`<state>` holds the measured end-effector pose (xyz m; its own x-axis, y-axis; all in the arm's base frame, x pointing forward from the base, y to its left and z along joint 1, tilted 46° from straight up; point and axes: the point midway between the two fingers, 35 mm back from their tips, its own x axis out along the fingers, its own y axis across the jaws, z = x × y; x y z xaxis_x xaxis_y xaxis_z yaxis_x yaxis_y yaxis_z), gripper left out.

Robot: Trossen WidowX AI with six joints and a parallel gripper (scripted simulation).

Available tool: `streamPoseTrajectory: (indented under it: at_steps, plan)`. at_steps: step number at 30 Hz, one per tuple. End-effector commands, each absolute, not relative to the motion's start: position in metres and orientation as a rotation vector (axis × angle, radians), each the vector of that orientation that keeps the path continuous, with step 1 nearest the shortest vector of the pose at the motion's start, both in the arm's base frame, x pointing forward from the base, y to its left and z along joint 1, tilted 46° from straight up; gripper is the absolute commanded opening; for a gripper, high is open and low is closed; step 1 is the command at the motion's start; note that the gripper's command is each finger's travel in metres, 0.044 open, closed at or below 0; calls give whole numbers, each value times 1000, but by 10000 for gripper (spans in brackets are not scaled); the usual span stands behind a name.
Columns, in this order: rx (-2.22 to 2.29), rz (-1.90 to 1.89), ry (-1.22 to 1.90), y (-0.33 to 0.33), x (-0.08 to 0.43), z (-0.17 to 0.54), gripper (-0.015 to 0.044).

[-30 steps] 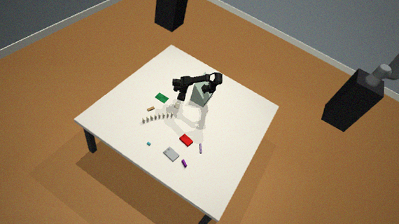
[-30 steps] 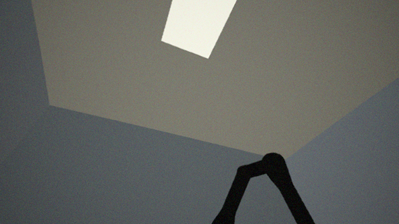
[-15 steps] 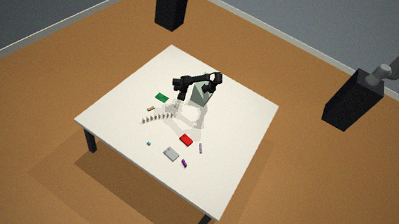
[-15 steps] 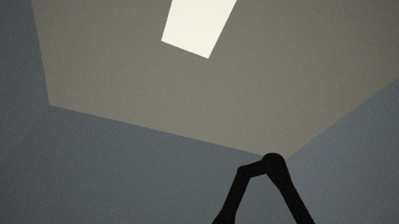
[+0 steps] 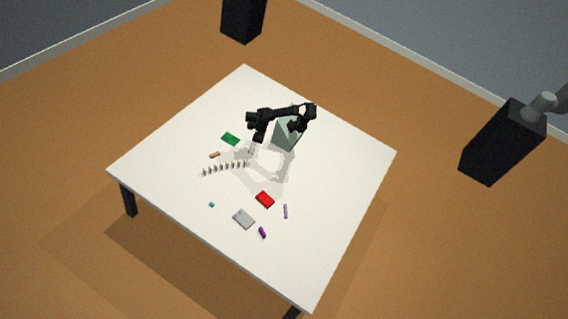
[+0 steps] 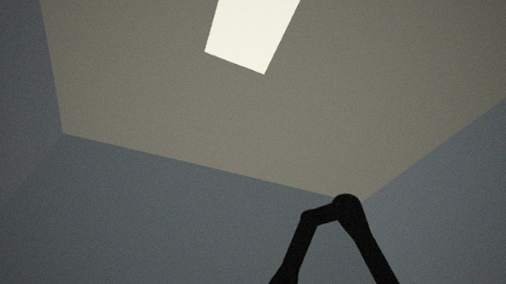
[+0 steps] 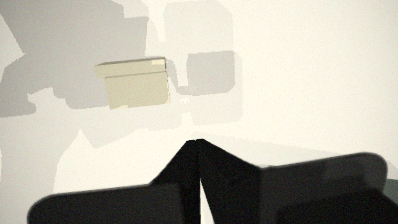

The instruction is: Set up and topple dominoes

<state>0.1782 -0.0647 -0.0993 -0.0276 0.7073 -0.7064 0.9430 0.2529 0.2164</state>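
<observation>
A curved row of several cream dominoes (image 5: 221, 167) stands upright on the white table (image 5: 327, 250) in the top view. Two more cream pieces lie close together apart from the row, beyond its right end: a narrow piece (image 7: 131, 68) and a broader piece (image 7: 137, 91) in the wrist view. Whether they touch or overlap is unclear. My gripper (image 5: 258, 140) (image 7: 195, 147) is shut with nothing between its fingers. It hangs above the table near these two pieces, which lie ahead of its fingertips in the wrist view. The exterior view shows only part of the arm, not the fingers.
A green plate (image 5: 230, 139) and a tan block (image 5: 214, 155) lie behind the row. A red block (image 5: 265, 198), grey plate (image 5: 244, 219), teal piece (image 5: 211, 204), lilac stick (image 5: 286, 211) and purple piece (image 5: 262, 232) lie towards the front. A grey-green wedge (image 5: 285, 138) stands by the arm.
</observation>
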Motion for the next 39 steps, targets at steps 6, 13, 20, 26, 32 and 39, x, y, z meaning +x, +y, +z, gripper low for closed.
streamPoseTrajectory:
  at_steps: [6,13,20,26,32,39]
  plan:
    - [1523,-410,1792,-64,178,-99,0]
    - [1523,-411,1792,-62,178,-101,0]
    - [1525,-407,1793,-12,179,-161,0]
    - [1525,-407,1793,-12,181,-161,0]
    - [1525,-408,1792,-10,191,-160,0]
    - [1525,-408,1791,-9,202,-158,0]
